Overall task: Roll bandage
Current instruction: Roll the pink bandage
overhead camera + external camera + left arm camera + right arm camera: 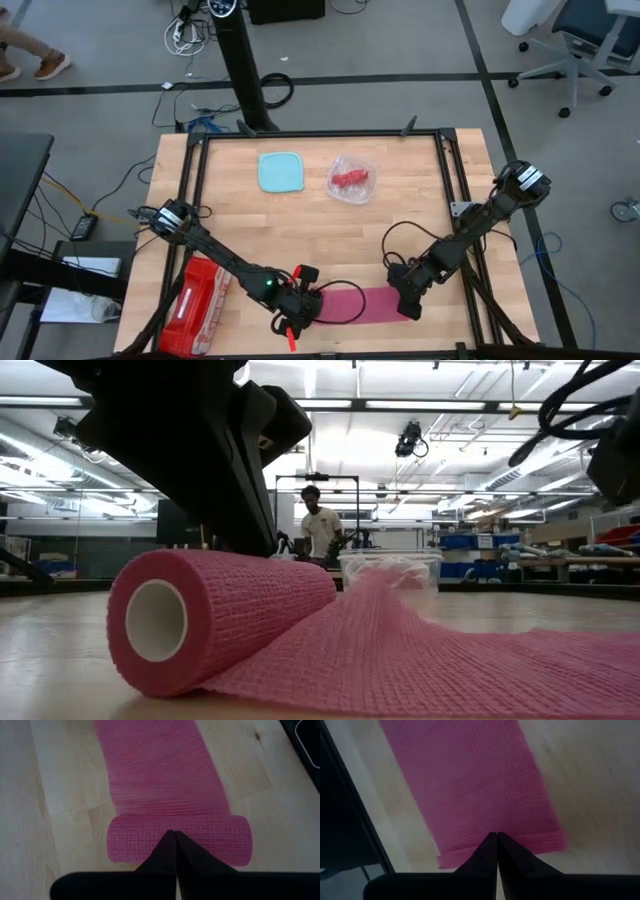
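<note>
The pink bandage [365, 303] lies near the table's front edge. Its left part is wound into a short roll [230, 610] that rests on the wood. The rest lies flat as a strip [160, 770] running toward the right. My left gripper [175, 834] is shut, with its tips on the roll. My right gripper [496, 836] is shut and stands over the strip's free right end [520, 845]. My left gripper presses its shut fingertips down on the top of the roll at mid-length [175, 827]. It comes slanting from above on the roll's left side, away from the strip, and lies across the roll's axis. The roll lies on the table. My right gripper's shut tips stand over the strip's free end; I cannot tell whether they touch it.
A red plastic case [200, 305] lies at the near left beside the left arm. At the back are a light-blue lid [281, 171] and a clear container [352, 178] with a small red lump in it. Black frame rails [452, 180] run round the tabletop.
</note>
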Robot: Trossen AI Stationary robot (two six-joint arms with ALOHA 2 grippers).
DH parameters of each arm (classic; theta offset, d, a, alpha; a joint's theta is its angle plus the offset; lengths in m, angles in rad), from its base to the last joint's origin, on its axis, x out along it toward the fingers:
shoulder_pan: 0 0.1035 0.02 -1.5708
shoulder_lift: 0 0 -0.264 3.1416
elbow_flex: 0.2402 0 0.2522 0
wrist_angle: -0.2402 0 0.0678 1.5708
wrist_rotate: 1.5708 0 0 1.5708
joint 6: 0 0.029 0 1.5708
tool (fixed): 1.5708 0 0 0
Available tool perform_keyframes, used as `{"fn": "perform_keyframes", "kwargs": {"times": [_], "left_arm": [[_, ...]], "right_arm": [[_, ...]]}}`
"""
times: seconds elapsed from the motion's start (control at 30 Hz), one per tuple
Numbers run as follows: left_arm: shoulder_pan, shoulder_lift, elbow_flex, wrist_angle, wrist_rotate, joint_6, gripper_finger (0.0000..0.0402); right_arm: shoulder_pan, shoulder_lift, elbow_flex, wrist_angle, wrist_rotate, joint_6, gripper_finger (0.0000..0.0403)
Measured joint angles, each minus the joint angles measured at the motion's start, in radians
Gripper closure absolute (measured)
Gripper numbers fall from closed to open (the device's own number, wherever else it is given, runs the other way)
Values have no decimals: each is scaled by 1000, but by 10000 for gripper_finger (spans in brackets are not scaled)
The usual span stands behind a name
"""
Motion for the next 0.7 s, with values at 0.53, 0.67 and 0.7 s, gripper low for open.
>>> {"fn": "perform_keyframes", "kwargs": {"times": [0.53, 0.67, 0.7], "left_arm": [[2, 0, 0, -5, -56, -26, 401], [7, 0, 0, -28, -65, -33, 401], [7, 0, 0, -37, -73, -27, 401]], "right_arm": [[13, 0, 4, -7, 41, -27, 392], [23, -1, 5, -24, 26, -27, 392], [24, -1, 5, -35, 25, -26, 392]]}}
